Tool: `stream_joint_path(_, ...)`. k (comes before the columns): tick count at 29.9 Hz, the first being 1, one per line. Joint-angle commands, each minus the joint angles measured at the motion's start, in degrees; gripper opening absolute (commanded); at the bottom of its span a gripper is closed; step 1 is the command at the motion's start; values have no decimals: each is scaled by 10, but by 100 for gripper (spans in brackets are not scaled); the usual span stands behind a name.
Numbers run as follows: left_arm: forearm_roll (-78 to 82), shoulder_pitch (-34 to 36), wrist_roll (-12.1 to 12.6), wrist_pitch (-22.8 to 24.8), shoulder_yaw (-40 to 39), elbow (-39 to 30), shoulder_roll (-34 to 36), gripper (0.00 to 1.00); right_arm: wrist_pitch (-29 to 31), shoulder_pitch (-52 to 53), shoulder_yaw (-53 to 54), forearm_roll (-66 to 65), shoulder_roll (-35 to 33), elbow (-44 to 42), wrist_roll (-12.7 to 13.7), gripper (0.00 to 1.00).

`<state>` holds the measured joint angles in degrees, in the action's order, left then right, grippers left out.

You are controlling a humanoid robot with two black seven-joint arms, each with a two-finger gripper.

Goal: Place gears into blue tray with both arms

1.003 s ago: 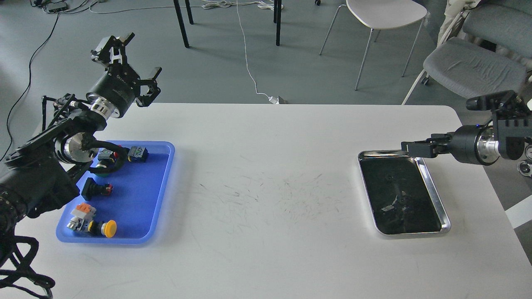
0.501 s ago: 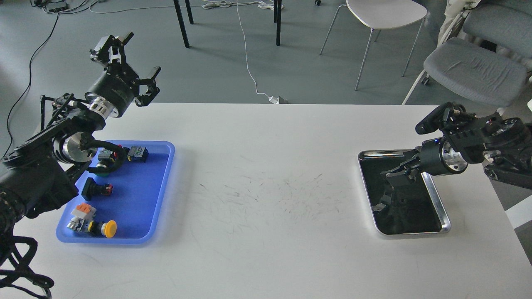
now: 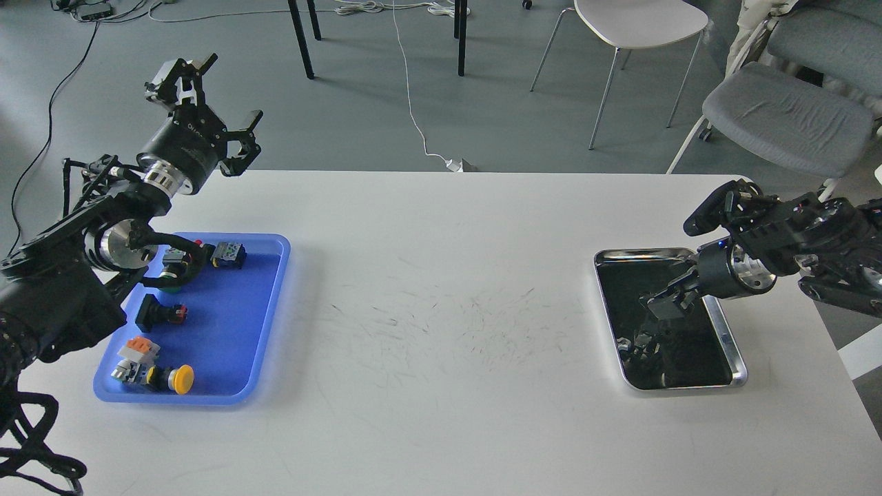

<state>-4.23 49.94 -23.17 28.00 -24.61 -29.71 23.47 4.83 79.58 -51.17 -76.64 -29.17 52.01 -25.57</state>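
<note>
The blue tray point(image 3: 234, 331) lies at the table's left and holds several push-button switches point(image 3: 162, 375). My left gripper point(image 3: 212, 103) hovers open above the table's far left edge, behind that tray, with nothing between its fingers. My right gripper point(image 3: 660, 303) points down-left over the middle of the silver tray point(image 3: 723, 327) on the right. It looks dark and its fingers cannot be told apart. The gears do not stand out against the tray's dark, reflective floor, and I cannot tell whether the gripper touches one.
White table point(image 3: 441, 289) with scuff marks between the two trays. Behind the table stand chairs point(image 3: 785, 114) and table legs, and a cable point(image 3: 413, 117) runs over the floor. The silver tray sits near the table's right edge.
My right arm has swung in and tilted down, bringing its gripper from the silver tray's far rim to low over its middle. The left gripper has shifted slightly left.
</note>
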Motion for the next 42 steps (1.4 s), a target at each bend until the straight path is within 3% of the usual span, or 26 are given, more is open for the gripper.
stream_joint_path(1,0,-1,0,0,0,0,1,99,0,-15,2,2,5,-16,-3,78)
stream_joint_path(15,1,-2,1,0,1,0,3,99,2,-24,5,5,38,-45,-8,73)
stream_joint_path(28,1,-5,0,0,1,0,5,99,6,-32,1,2,44,-62,-21,51)
stream_joint_path(38,1,-6,0,0,1,0,6,99,7,-41,1,2,54,-81,-21,46)
stream_joint_path(42,1,-6,0,0,1,1,6,99,7,-43,0,1,56,-82,-22,40)
